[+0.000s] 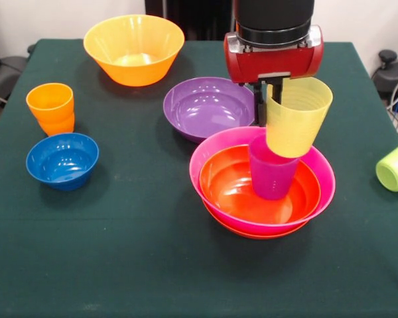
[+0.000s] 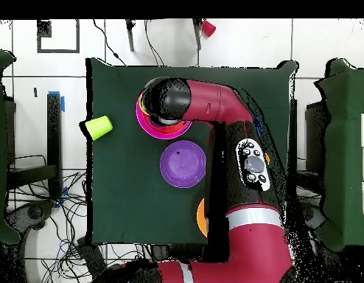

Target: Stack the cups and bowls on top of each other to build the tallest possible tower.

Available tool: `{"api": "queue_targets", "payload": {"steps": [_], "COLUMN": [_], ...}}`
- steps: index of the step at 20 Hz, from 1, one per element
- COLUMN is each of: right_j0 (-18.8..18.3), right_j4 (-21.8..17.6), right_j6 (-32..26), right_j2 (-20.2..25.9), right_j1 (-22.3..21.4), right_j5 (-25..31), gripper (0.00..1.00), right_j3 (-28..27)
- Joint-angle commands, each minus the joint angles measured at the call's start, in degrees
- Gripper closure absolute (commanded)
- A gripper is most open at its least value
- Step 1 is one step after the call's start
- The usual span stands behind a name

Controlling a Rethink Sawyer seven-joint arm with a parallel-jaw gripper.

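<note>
At centre right of the front view, the Sawyer arm's gripper (image 1: 273,99) is clamping the rim of a translucent yellow plastic cup (image 1: 294,118), holding it tilted just above a purple plastic cup (image 1: 272,173), apparently so the two can nest. The purple cup is standing in a red-orange bowl (image 1: 232,189) nested in a glossy pink bowl (image 1: 209,149), forming the tower's wide base. A wide purple bowl (image 1: 205,106) is waiting just behind, toward the frame's upper middle.
</note>
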Motion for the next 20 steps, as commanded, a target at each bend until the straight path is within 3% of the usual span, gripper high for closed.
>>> {"api": "queue_targets", "payload": {"steps": [1,7,20], "right_j0": [1.03,0.34,0.33], "right_j4": [-3.76,-3.71,-4.80], "right_j6": [-1.23,-1.50,-2.75], "right_j2": [1.60,1.91,2.04], "right_j1": [1.67,1.03,2.67], "right_j5": [3.55,1.75,0.61], "gripper": [1.00,1.00,1.00], "right_j3": [-0.60,1.68,-0.85]}}
